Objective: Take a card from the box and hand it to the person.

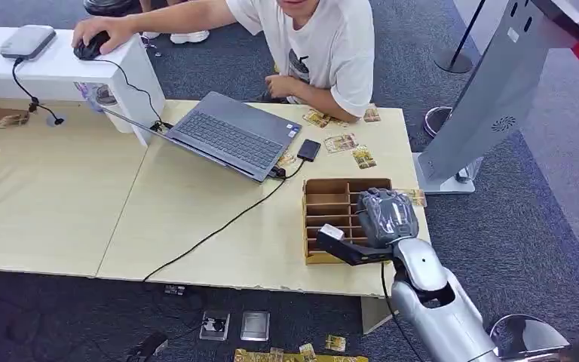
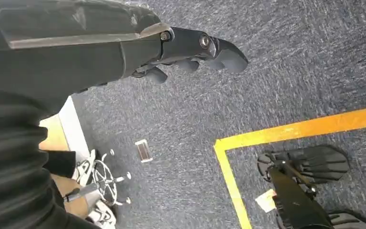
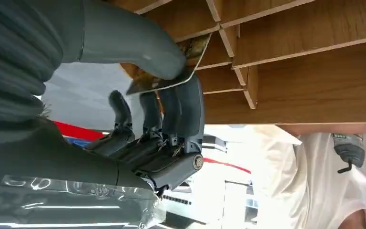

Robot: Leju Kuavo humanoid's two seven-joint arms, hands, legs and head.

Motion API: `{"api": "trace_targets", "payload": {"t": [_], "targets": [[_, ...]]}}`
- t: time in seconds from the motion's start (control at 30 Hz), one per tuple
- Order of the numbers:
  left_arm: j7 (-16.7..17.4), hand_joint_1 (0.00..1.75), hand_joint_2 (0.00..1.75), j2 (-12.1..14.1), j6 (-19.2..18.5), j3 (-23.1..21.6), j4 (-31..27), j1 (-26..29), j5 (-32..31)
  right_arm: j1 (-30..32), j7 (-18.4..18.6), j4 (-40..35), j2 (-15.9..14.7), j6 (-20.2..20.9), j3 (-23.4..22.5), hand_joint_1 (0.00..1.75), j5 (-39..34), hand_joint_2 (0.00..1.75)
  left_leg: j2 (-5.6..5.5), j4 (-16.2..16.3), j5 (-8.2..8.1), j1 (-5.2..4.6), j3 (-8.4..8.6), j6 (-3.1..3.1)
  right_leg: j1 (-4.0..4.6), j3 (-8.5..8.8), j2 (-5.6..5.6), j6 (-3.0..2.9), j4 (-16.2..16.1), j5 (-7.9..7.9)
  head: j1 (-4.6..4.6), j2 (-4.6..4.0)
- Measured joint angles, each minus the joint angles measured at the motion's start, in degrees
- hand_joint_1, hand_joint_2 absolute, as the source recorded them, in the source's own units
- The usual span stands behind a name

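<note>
A brown slotted card box point(image 1: 330, 207) sits on the table near its front right corner. My right hand point(image 1: 386, 216) hovers over the box's right side. In the right wrist view, that hand point(image 3: 171, 109) pinches a card point(image 3: 169, 78) between thumb and fingers, just at the box's compartments point(image 3: 286, 57). A person in a white shirt point(image 1: 332, 53) sits at the far side of the table, one hand on a mouse. My left hand point(image 2: 195, 50) hangs over the blue carpet with its fingers curled and nothing in them.
An open laptop point(image 1: 230, 136) with a cable, a black device point(image 1: 308, 149) and loose cards point(image 1: 350, 147) lie between box and person. A white stand point(image 1: 60, 68) is at the back left. Cards lie on the floor point(image 1: 301, 353).
</note>
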Motion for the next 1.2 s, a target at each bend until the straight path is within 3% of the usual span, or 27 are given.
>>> {"api": "trace_targets", "payload": {"t": [0.03, 0.37, 0.53, 0.77, 0.93, 0.97, 1.2], "targets": [[0.0, 0.00, 1.75, 0.0, 0.0, 0.0, 0.0, 0.0, 0.0, -0.1, 0.0, 0.2, 0.0, -0.1, 0.1, 1.54, 0.0, 1.75, 0.00, 0.0, 0.00, 0.00, 0.00, 0.00, 0.00, 0.00, 0.00, 0.00, 0.0, 0.00, 0.00, 0.00], [0.0, 0.00, 1.75, 0.0, 0.0, 0.0, 0.0, -0.1, 0.0, -0.5, 0.6, 0.8, 0.1, -0.4, 0.5, 1.52, 0.1, 1.75, 0.00, 0.0, 0.00, 0.00, 0.02, 0.00, 0.00, 0.00, 0.00, 0.00, 0.0, 0.00, 0.02, 0.00], [0.0, 0.00, 1.75, 0.0, 0.1, 0.0, 0.0, -0.1, 0.0, -0.4, 1.4, 0.5, 0.0, -1.2, 0.4, 1.75, 1.2, 1.75, 0.00, 0.0, 0.00, 0.00, 0.01, 0.00, 0.00, 0.00, 0.00, 0.00, 0.0, 0.00, 0.02, 0.00], [-0.3, 0.00, 1.75, 0.0, 0.6, 0.0, 0.0, 0.0, 0.0, -0.1, 3.8, -2.1, -0.5, -5.1, -0.1, 1.75, 4.7, 1.75, 0.01, 0.0, 0.00, 0.00, 0.01, 0.00, 0.00, -0.01, 0.01, 0.00, 0.0, 0.00, 0.02, 0.00], [-0.5, 0.00, 1.75, -0.1, 0.8, 0.0, 0.0, 0.0, 0.0, 0.2, 4.6, -4.6, -0.6, -9.3, -1.6, 1.66, 6.9, 1.75, 0.01, 0.0, 0.00, 0.00, 0.03, 0.00, 0.00, 0.00, 0.01, 0.00, 0.0, 0.00, 0.00, 0.00], [-0.5, 0.00, 1.75, -0.1, 0.8, 0.0, 0.0, 0.0, 0.0, 0.4, 4.7, -5.0, -0.7, -9.9, -2.0, 1.57, 7.3, 1.75, 0.01, 0.0, 0.00, 0.00, 0.03, 0.00, 0.00, 0.00, 0.01, 0.00, 0.0, 0.00, 0.04, 0.00], [-0.5, 0.00, 1.75, -0.3, 0.9, -0.1, 0.0, 0.0, 0.0, 1.7, 4.9, -8.4, -0.7, -12.5, -4.2, 1.52, 9.0, 1.75, 0.01, 0.0, 0.00, 0.00, 0.02, 0.00, 0.00, 0.00, 0.01, 0.00, 0.0, 0.00, -0.02, 0.00]]}}
